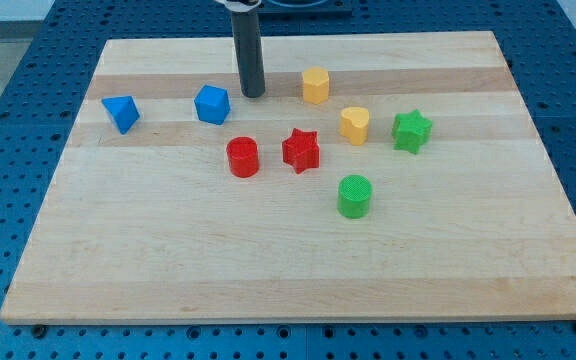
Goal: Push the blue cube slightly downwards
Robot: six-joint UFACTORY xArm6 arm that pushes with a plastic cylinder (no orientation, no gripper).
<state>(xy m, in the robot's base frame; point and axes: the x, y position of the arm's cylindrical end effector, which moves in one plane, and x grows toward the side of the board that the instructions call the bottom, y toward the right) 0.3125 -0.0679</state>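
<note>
On a pale wooden surface [298, 260], my tip [253, 94] stands just to the view's right of the blue cube [212, 104] and slightly higher, near it but apart from it. There is no hand on this arm: the rod ends plain, with nothing to open or close, and it holds nothing. The blue cube sits in the upper left part of the board, with a second blue block [121, 113] of irregular shape well to its left and a red cylinder [243, 157] below and to its right.

The cube looks like a small, light, rigid plastic piece that should slide readily on smooth wood and could twist if struck off-centre. It is best met squarely at the middle of its upper face, so the tip would first need to come round above it. A gentle shove seems enough; the red cylinder lies close to the downward path.
</note>
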